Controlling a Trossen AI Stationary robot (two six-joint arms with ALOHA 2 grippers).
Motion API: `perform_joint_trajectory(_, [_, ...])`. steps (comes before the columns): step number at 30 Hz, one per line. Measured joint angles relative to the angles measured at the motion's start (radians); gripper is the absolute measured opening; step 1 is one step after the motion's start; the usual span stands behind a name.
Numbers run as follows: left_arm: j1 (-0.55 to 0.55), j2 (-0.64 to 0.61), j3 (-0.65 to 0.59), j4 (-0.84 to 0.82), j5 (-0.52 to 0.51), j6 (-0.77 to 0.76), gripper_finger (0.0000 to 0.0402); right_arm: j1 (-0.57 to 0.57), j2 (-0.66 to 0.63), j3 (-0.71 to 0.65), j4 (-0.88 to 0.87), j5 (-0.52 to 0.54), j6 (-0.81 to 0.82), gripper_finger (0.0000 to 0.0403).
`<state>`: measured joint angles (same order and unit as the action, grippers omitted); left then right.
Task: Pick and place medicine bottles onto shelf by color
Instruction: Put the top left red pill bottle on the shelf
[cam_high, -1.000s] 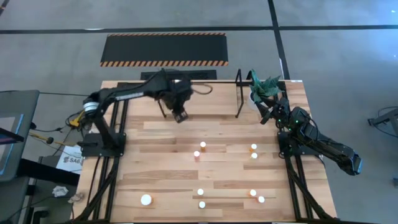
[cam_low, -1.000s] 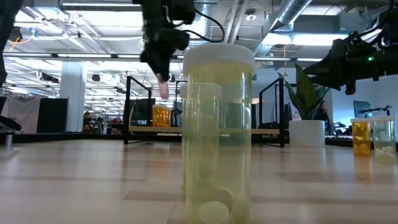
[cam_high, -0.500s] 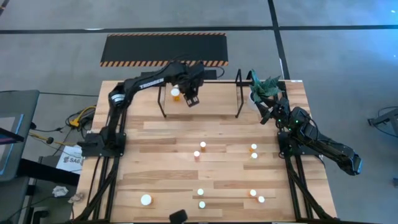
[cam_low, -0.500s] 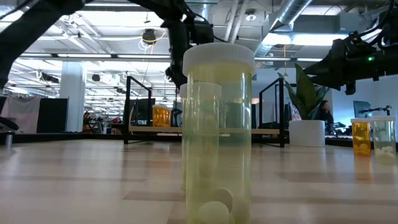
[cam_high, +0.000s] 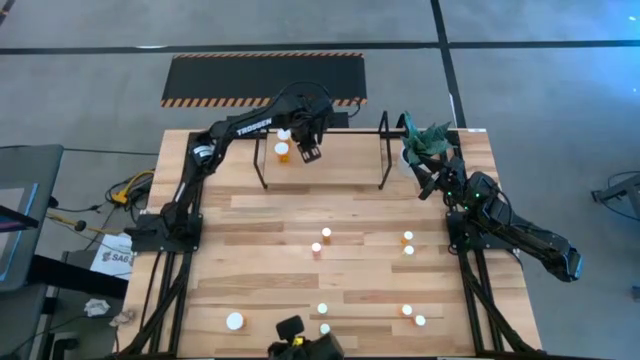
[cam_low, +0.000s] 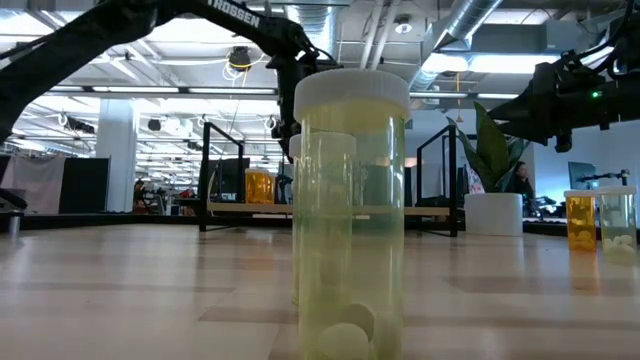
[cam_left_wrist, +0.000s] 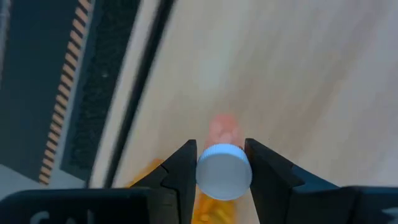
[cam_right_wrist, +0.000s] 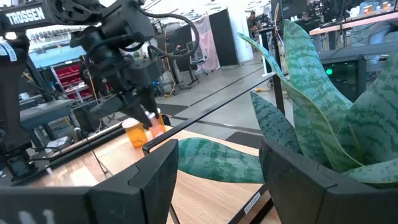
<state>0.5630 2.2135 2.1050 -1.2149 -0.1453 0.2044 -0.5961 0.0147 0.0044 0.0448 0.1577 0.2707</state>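
1. My left claw (cam_high: 310, 152) hangs over the shelf (cam_high: 383, 150), clenched on a small reddish bottle (cam_left_wrist: 222, 132) just under its white cap (cam_left_wrist: 224, 172); an orange bottle (cam_high: 283, 152) already stands on the shelf floor beside it.
2. I judge the bottle light, rigid and smooth-walled; the hold below the cap seems safest against slipping.
3. My right claw (cam_right_wrist: 217, 168) waits released at the plant (cam_high: 428, 141).
4. Other bottles stand scattered on the counter (cam_high: 250, 260); the nearest clear one (cam_low: 350, 210) holds a few pale pills.
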Motion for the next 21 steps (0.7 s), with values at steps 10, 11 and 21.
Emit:
perform_joint_trajectory(10, [0.044,0.017,-0.003,0.031,0.020,0.084,0.0105,0.000,0.000,0.000,0.000,0.000,0.000,0.0249])
perform_joint_trajectory(11, [0.044,0.017,-0.003,0.043,0.021,0.093,0.0105,0.000,0.000,0.000,0.000,0.000,0.000,0.0249])
perform_joint_trajectory(21, [0.053,0.015,-0.015,0.063,0.013,0.132,0.0105,0.000,0.000,0.000,0.000,0.000,0.000,0.0249])
